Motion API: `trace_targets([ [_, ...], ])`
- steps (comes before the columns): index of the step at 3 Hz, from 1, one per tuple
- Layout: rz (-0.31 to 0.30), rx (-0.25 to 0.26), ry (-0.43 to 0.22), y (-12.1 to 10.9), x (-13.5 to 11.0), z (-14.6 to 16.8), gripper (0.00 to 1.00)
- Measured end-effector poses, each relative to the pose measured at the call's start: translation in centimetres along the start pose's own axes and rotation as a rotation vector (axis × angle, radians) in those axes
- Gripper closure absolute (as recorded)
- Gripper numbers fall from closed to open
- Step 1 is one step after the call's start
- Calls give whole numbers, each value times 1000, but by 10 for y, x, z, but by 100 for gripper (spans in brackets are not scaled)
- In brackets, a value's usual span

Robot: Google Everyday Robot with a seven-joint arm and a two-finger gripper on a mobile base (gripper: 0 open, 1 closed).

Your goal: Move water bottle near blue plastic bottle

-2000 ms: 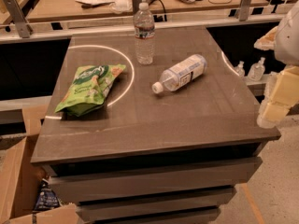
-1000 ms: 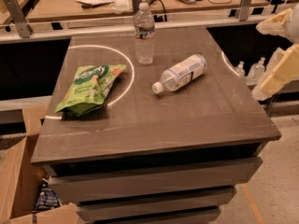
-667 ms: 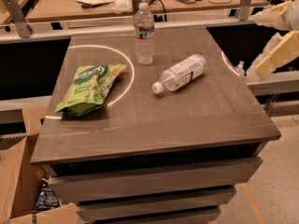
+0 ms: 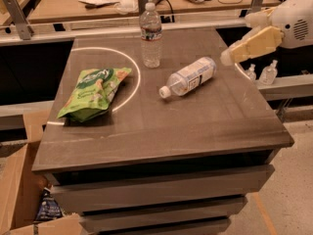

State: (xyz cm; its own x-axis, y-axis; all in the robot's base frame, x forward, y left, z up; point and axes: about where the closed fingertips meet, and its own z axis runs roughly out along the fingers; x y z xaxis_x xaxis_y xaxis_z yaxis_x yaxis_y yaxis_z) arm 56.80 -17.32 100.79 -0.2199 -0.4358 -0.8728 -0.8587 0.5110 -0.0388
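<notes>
The water bottle [image 4: 150, 35] stands upright at the back middle of the grey table [image 4: 205, 126]. It is clear and ribbed, with a white cap and a dark label band. The blue plastic bottle [image 4: 189, 77] lies on its side a little to the right and in front of it, with its cap pointing left toward the front. My gripper [image 4: 244, 47] is cream-coloured. It hangs in the air over the table's right edge, just right of the lying bottle, and touches neither bottle.
A green snack bag [image 4: 94, 92] lies on the left side of the table inside a white circle line. A cardboard box [image 4: 19, 190] stands on the floor at the lower left. Two small bottles [image 4: 261, 73] stand beyond the right edge. A cluttered bench [image 4: 98, 4] runs behind.
My gripper has moved up and to the left, from beside the table's right edge to over it near the lying bottle. Both bottles and the bag have not moved.
</notes>
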Motion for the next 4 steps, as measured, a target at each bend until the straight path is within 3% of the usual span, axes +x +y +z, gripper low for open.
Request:
trace_targets([
  [1, 107, 36, -65, -5, 10, 23, 0],
  [3, 111, 49, -74, -7, 9, 27, 0],
  [4, 102, 78, -140, -15, 4, 36, 0],
])
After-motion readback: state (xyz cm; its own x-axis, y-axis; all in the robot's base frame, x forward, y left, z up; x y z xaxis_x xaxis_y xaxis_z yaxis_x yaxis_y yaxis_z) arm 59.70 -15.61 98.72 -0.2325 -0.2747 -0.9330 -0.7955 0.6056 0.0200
